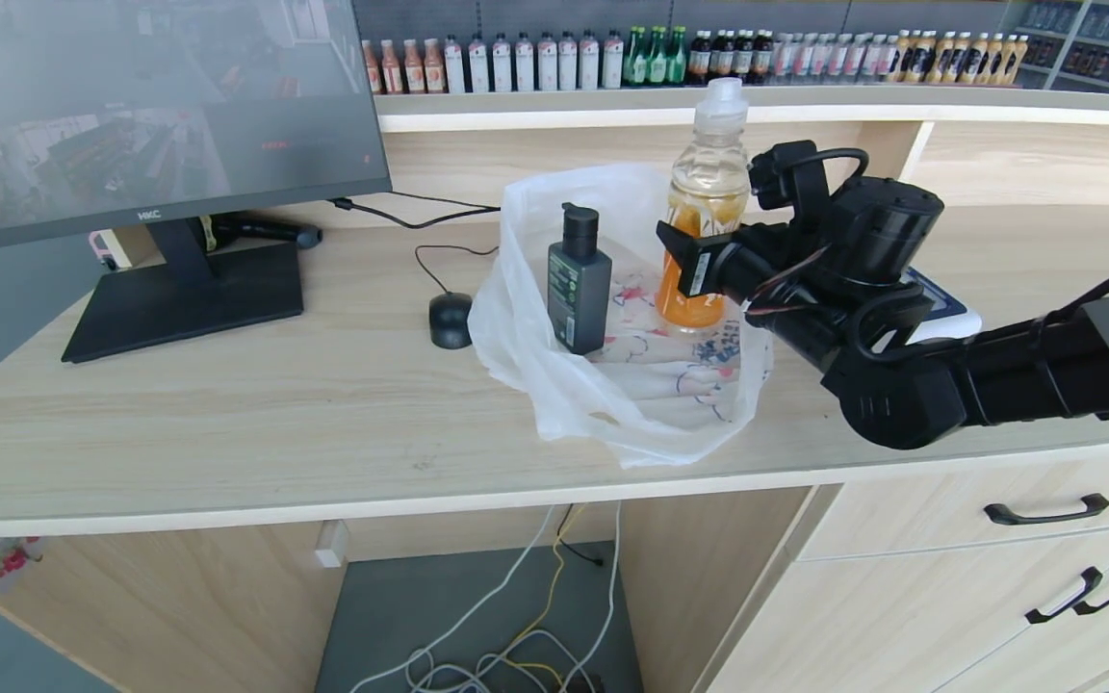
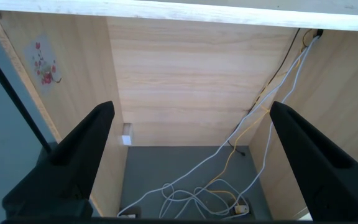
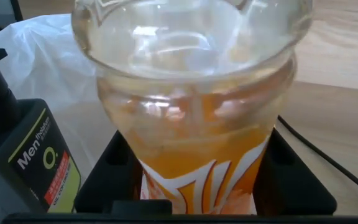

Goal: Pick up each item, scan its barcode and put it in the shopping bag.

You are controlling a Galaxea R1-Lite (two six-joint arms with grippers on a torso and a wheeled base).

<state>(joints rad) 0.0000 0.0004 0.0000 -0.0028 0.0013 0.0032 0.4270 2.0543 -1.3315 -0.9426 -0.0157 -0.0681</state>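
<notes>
Gripping orange drink bottle (image 1: 706, 192) upright, right gripper (image 1: 699, 262) clamped mid-body; shopping bag (image 1: 528, 351) directly beneath, pump bottle (image 1: 578, 284) at nine o'clock. Left gripper (image 2: 191, 111) agape, empty.

my right arm (image 1: 997, 375) extended forward, wrist level. right gripper (image 1: 697, 262) clamped on the bottle (image 1: 709, 183). my left gripper (image 2: 191, 111) hangs low, jaws wide apart.

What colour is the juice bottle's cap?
White cap on the clear plastic juice bottle; clearest in head view.

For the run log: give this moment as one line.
right gripper: shut on juice bottle, upright at bag | dark bottle: in bag | left gripper: open, below counter
</notes>
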